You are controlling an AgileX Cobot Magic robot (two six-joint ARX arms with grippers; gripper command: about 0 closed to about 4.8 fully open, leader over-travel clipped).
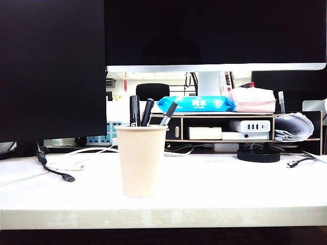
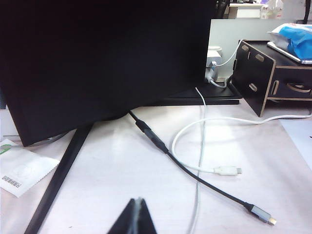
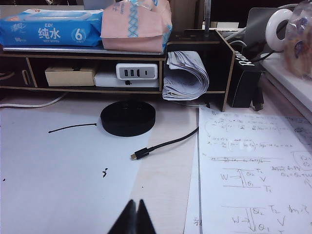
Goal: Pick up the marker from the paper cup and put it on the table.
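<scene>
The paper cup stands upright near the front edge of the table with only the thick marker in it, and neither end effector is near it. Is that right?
Not quite. The paper cup holds three things: the marker plus two slimmer pens, as the exterior view shows. The rest holds: it stands upright near the table front edge, with the left end effector and right end effector away from it.

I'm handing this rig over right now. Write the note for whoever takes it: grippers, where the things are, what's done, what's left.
Left gripper: shut, empty, over the left of the table near the cables; not seen in the exterior view.
Right gripper: shut, empty, over the right side by the handwritten sheets; also out of the exterior view.
Cup: upright near the table's front edge, centre.
Marker: in the cup, at its left, beside two slimmer pens.
Done: nothing, neither arm is near the cup.
Left: reach the cup, grip the marker, lift it out, lay it on the table.
</scene>
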